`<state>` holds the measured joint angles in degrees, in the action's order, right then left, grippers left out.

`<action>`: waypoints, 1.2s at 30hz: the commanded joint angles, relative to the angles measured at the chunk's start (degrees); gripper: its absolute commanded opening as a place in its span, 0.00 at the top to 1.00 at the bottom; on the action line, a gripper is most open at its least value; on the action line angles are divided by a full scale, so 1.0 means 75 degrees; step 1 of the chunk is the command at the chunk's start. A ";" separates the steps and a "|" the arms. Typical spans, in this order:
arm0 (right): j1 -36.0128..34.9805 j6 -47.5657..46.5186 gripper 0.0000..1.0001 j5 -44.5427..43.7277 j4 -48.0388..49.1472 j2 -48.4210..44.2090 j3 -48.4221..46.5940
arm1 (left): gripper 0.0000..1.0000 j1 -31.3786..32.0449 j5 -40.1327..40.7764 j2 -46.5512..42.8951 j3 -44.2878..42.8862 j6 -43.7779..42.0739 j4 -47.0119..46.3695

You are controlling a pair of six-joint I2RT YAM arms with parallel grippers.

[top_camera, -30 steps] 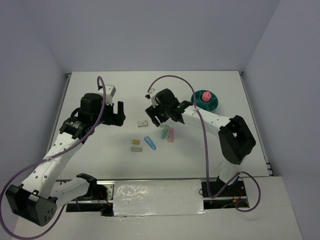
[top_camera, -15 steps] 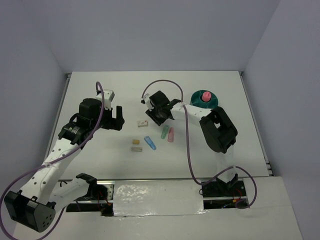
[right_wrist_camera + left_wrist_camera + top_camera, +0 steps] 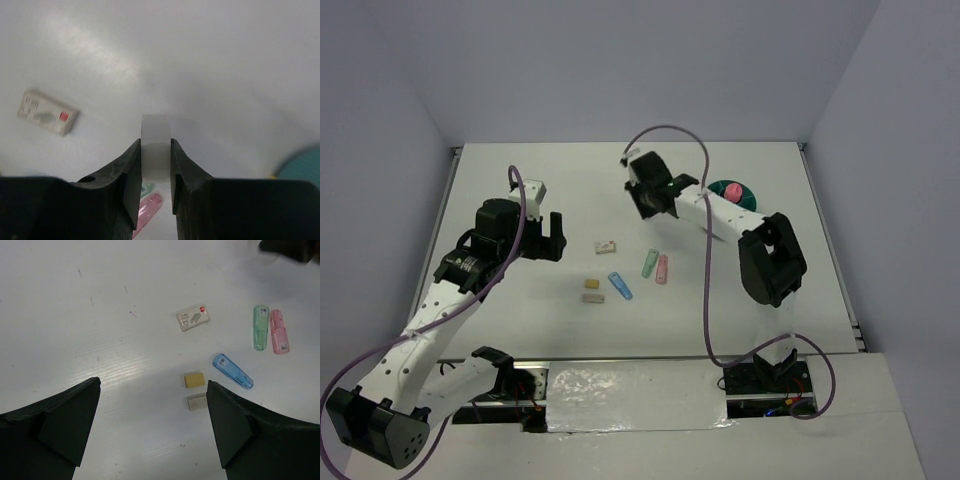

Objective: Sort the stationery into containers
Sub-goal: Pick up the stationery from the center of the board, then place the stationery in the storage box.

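My right gripper (image 3: 156, 150) is shut on a whitish rectangular block (image 3: 156, 142), held above the table; in the top view the right gripper (image 3: 646, 196) hangs left of the round teal tub (image 3: 748, 206), which holds a pink-topped item (image 3: 731, 191). On the table lie a white labelled block (image 3: 607, 245), a green capsule (image 3: 649, 263), a pink capsule (image 3: 662, 269), a blue capsule (image 3: 620, 286), a beige eraser (image 3: 591, 284) and a whitish eraser (image 3: 591, 298). My left gripper (image 3: 152, 390) is open above bare table, left of the two erasers (image 3: 194, 379).
Grey walls close the table at the back and both sides. The right arm's purple cable (image 3: 665, 130) loops above the gripper. The teal tub's edge (image 3: 300, 162) shows at the right of the right wrist view.
My right gripper has closed on the whitish block and moved from above the loose items toward the back of the table. The left arm has barely shifted, its jaws still wide.
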<state>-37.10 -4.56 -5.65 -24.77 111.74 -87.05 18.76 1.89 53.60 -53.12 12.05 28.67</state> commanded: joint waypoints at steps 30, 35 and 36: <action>0.2041 0.5283 0.92 -0.4403 -0.2041 -0.0438 -0.1320 | 0.01 -0.0041 0.0111 -0.0011 0.0029 -0.0049 -0.0178; 0.2053 0.5436 0.89 -0.4743 -0.1842 -0.0613 -0.0911 | 0.01 -0.0041 0.0088 -0.0011 0.0052 -0.0037 -0.0178; 0.2052 0.5389 0.81 -0.4731 -0.1818 -0.0626 -0.0886 | 0.01 -0.0041 0.0076 -0.0011 0.0040 -0.0049 -0.0178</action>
<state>-22.06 34.48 -37.85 -39.44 108.01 -94.43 18.76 3.38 53.60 -53.08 12.14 28.75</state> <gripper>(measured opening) 0.308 0.993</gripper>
